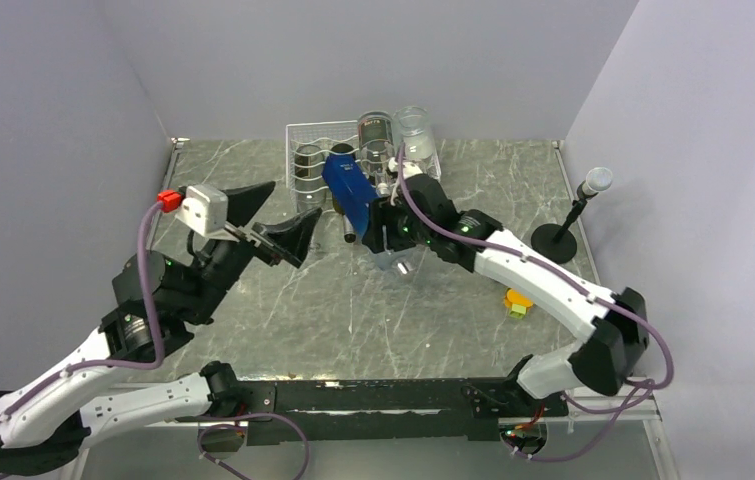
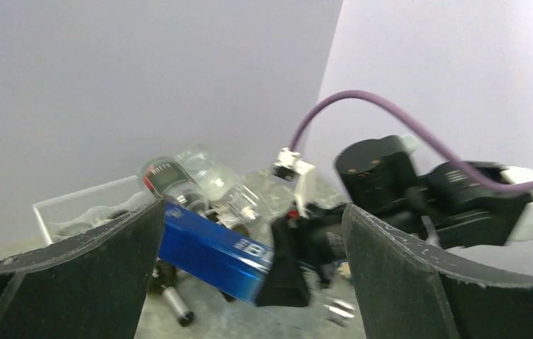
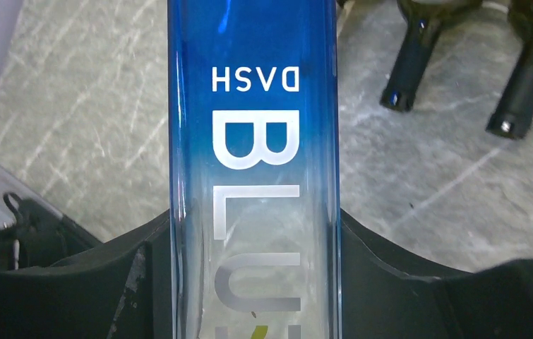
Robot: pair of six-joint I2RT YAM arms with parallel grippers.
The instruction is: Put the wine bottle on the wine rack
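Observation:
The wine bottle [image 1: 349, 186] is blue, square-sided, with silver lettering. My right gripper [image 1: 381, 226] is shut on it and holds it tilted above the table, its far end over the front of the white wire wine rack [image 1: 303, 135]. In the right wrist view the bottle [image 3: 253, 141] fills the middle between the two black fingers [image 3: 404, 282]. In the left wrist view the bottle [image 2: 207, 248] hangs ahead. My left gripper [image 1: 271, 222] is open and empty, left of the bottle. The rack holds other bottles, one dark-capped [image 1: 375, 132] and one clear [image 1: 414, 135].
A microphone on a black stand [image 1: 573, 215] stands at the right. A small orange and yellow object [image 1: 517, 302] lies on the table by the right arm. Grey walls close in the back and both sides. Dark bottle necks [image 3: 411, 63] show beyond the blue bottle.

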